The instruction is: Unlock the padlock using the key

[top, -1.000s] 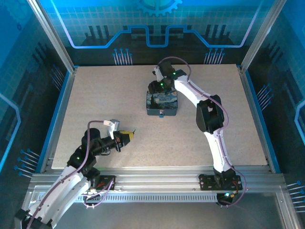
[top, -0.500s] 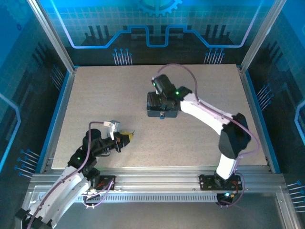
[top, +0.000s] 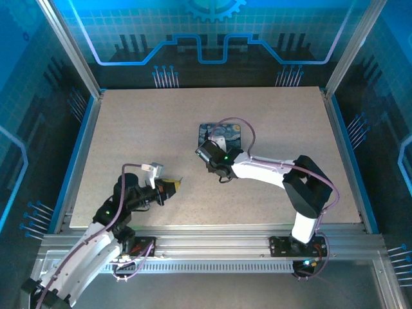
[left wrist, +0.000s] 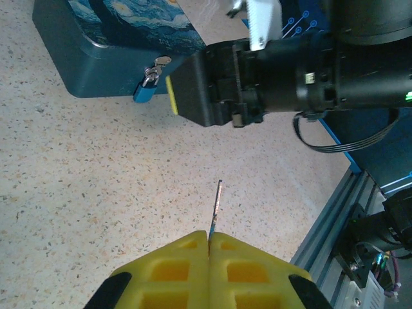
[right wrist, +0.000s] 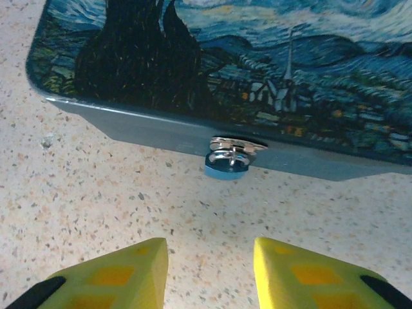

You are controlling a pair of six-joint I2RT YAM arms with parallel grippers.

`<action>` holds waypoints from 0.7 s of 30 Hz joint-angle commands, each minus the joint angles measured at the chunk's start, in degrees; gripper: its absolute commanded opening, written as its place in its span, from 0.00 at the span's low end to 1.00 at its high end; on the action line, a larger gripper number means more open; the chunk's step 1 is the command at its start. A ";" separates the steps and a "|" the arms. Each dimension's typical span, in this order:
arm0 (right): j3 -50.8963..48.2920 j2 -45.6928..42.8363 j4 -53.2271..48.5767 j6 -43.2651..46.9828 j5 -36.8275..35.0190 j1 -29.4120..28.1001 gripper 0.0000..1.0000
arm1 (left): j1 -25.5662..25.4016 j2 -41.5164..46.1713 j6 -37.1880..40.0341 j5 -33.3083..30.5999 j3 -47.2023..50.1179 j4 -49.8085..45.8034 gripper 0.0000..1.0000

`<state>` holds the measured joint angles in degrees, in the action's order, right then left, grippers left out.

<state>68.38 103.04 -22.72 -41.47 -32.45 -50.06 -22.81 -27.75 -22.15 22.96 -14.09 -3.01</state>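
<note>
The starry-night tin (right wrist: 270,84) lies just ahead of the right gripper (right wrist: 210,261), whose fingers are spread. The blue padlock (right wrist: 225,164) hangs on the tin's front wall, opposite that gap. The left gripper (left wrist: 209,243) pinches the key (left wrist: 217,205), which juts forward.

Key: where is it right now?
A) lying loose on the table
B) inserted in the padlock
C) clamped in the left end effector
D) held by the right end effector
C: the key juts from the shut left end effector, while the right end effector is open and empty in front of the padlock.
</note>
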 commanded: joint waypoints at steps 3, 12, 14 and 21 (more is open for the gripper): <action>-0.09 4.37 5.59 -5.62 1.82 1.97 0.41 | 0.32 1.94 -0.57 1.62 -0.29 -1.85 0.00; 3.05 8.68 3.04 -9.20 -4.16 2.30 0.48 | 0.23 2.60 -0.28 2.54 -0.45 -2.27 0.00; 3.08 9.18 3.52 -9.20 -5.02 2.29 0.48 | 0.23 2.62 -0.02 2.70 -0.58 -2.27 0.00; 4.35 11.31 5.39 -7.69 -5.26 3.11 0.47 | 0.22 2.61 0.27 3.14 -0.36 -2.34 0.00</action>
<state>71.20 113.03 -18.28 -48.64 -35.70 -47.79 -22.81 -25.76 -22.15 24.47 -14.09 -4.51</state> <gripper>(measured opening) 0.474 0.045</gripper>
